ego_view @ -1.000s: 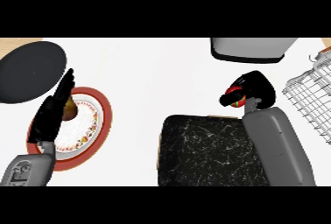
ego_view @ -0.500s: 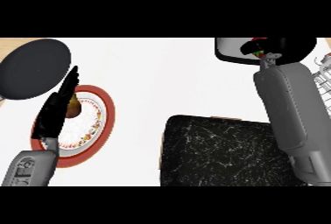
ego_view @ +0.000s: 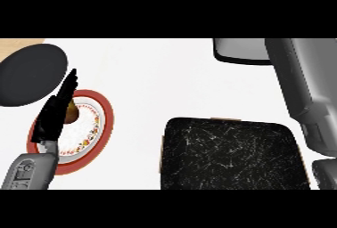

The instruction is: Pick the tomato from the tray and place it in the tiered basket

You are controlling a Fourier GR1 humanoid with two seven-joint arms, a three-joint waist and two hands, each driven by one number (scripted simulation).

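The black speckled tray (ego_view: 230, 153) lies at the lower middle of the head view with nothing on it. No tomato and no tiered basket show in this view. My right forearm (ego_view: 306, 89) runs up the right side and leaves the picture at the top, so the right hand is out of sight. My left hand (ego_view: 56, 111) rests at the left, fingers straight and pointing up, over a red-rimmed plate (ego_view: 102, 122).
A small brown item (ego_view: 71, 111) lies on the plate beside my left hand. A dark round disc (ego_view: 33, 75) sits at the far left. A grey container (ego_view: 240, 51) stands at the top right, partly behind my right forearm.
My right arm has stretched further up and away. Its hand, which held the red tomato, has left the picture at the top. The wire basket no longer shows. The left hand has stayed still.
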